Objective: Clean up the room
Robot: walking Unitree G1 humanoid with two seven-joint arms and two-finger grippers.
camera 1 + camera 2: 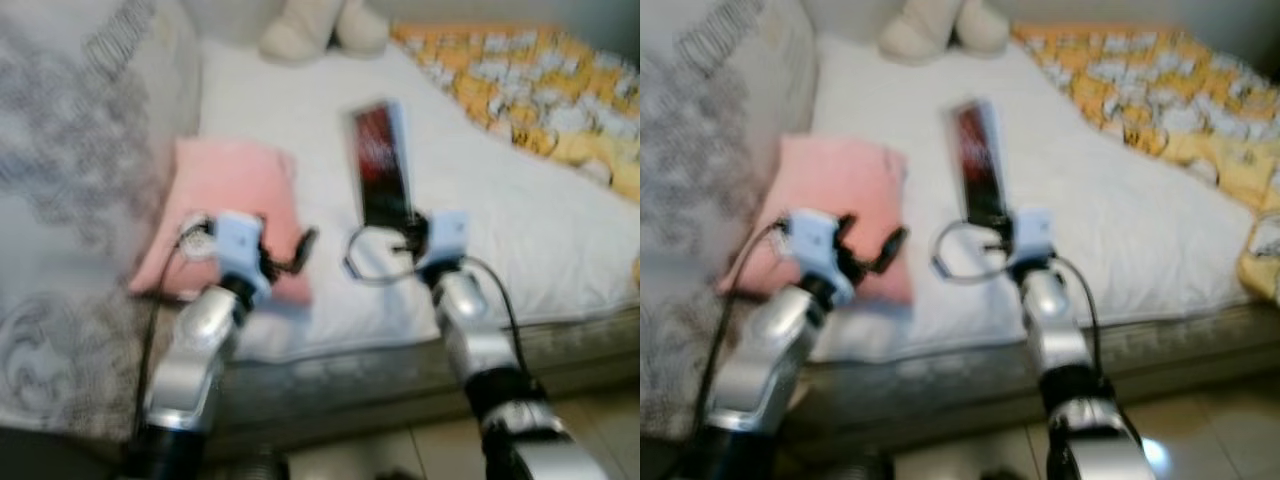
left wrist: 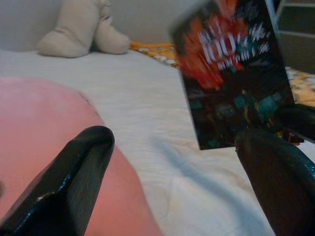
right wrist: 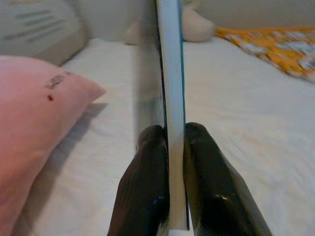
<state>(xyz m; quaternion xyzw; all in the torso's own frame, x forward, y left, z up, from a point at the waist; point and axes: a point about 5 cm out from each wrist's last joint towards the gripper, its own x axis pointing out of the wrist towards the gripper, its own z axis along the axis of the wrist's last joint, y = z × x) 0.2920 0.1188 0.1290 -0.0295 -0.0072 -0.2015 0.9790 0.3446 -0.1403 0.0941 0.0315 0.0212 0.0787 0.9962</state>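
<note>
Book (image 1: pixel 383 165) sits clamped edge-on in my right gripper (image 3: pixel 171 147), lifted above the bed (image 1: pixel 500 230); my left gripper (image 2: pixel 172 182) hangs open by the pink pillow (image 1: pixel 220 215). Next I judge it needs carrying somewhere tidy.

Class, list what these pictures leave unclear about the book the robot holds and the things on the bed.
- Book title: cover lettering blurred in left wrist view; right wrist view gives its edge only.
- Plush toy: upper part cut off by the top edge of the eye views.
- Pink pillow: lower edge hidden behind left gripper.
</note>
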